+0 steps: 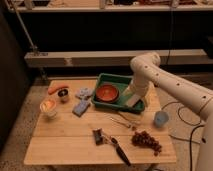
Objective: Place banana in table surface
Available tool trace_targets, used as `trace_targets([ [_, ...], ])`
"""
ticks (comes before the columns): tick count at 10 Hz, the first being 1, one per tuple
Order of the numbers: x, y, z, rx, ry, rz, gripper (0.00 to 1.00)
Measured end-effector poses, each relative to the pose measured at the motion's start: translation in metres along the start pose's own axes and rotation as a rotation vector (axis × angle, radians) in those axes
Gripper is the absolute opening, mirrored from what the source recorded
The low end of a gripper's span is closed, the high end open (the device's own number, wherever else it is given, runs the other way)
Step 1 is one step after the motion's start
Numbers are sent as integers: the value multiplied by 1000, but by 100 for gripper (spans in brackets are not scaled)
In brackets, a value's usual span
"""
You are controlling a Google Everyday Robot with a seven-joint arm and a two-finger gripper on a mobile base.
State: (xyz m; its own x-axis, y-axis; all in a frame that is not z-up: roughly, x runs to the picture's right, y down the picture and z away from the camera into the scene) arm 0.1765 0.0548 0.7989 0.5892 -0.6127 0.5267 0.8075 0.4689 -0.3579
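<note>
One arm (170, 87) at the tray (116, 76), banana unseen.
Bare planks of the bench (60, 145) lie nearest, left of the grapes (146, 141); beyond, the tool (133, 99) hangs wide over the right end of the green tray. The banana is likely hidden beneath it: grip its middle, clear the rim, set down on bare wood.

White tubular arm (172, 85), dark rivets; claw (132, 100) over tray (107, 77).

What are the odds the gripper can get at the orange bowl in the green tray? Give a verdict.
Probably yes. The gripper hangs over the green tray's right end, just beside the orange bowl, with nothing visible between them.
</note>
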Motion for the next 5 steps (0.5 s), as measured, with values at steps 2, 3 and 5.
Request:
trace_targets([
  [2, -5, -3, 4, 19, -31, -29, 80],
  [3, -8, -1, 11, 31, -70, -67, 80],
  [5, -20, -4, 27, 72, -142, -183, 80],
])
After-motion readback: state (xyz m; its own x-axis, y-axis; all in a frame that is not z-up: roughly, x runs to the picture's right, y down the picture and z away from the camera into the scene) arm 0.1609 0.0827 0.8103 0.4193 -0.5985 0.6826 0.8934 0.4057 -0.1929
